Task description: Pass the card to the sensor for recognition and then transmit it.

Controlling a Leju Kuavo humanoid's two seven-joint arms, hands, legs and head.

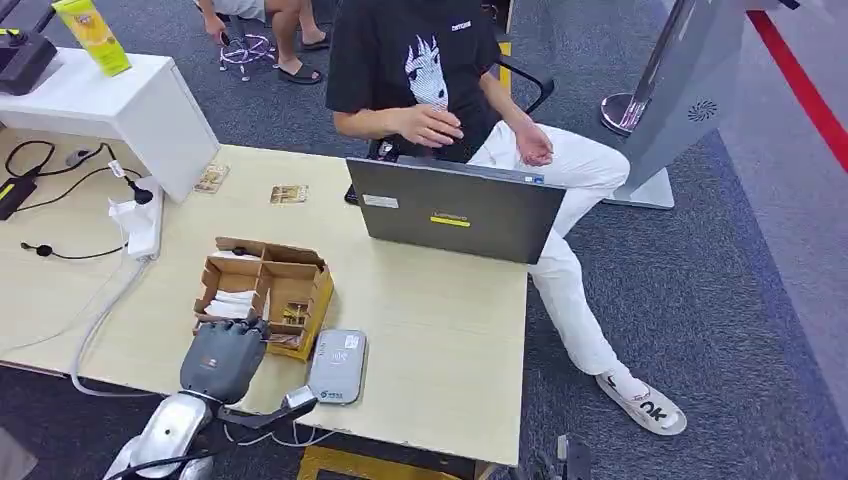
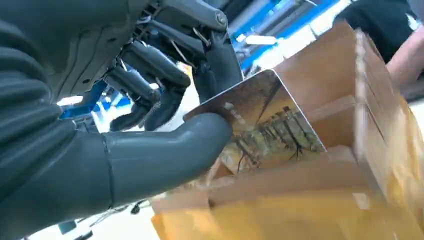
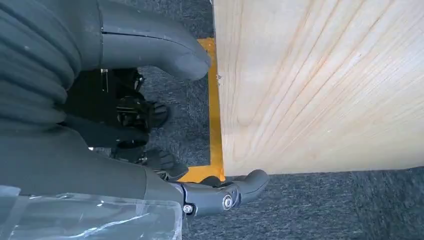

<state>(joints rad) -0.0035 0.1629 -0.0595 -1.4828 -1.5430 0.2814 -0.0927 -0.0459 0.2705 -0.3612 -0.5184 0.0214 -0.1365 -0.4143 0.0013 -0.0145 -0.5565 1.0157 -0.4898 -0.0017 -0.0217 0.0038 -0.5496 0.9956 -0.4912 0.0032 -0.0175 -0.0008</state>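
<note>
My left hand (image 1: 222, 358) hovers at the near edge of the divided cardboard box (image 1: 265, 288). It pinches a card (image 2: 265, 125) with a brownish picture between the thumb (image 2: 165, 150) and the dark fingers (image 2: 210, 65), just above the box (image 2: 320, 185). The grey card sensor (image 1: 337, 365) lies flat on the table right of that hand, close to the near edge. My right hand (image 3: 115, 135) hangs beside the table's edge over the carpet, fingers apart and holding nothing.
Two more cards (image 1: 289, 194) (image 1: 211, 178) lie farther back on the wooden table (image 1: 440, 330). A person sits behind an open laptop (image 1: 455, 208). A white cabinet (image 1: 120, 105), cables and a power strip (image 1: 140, 222) occupy the left.
</note>
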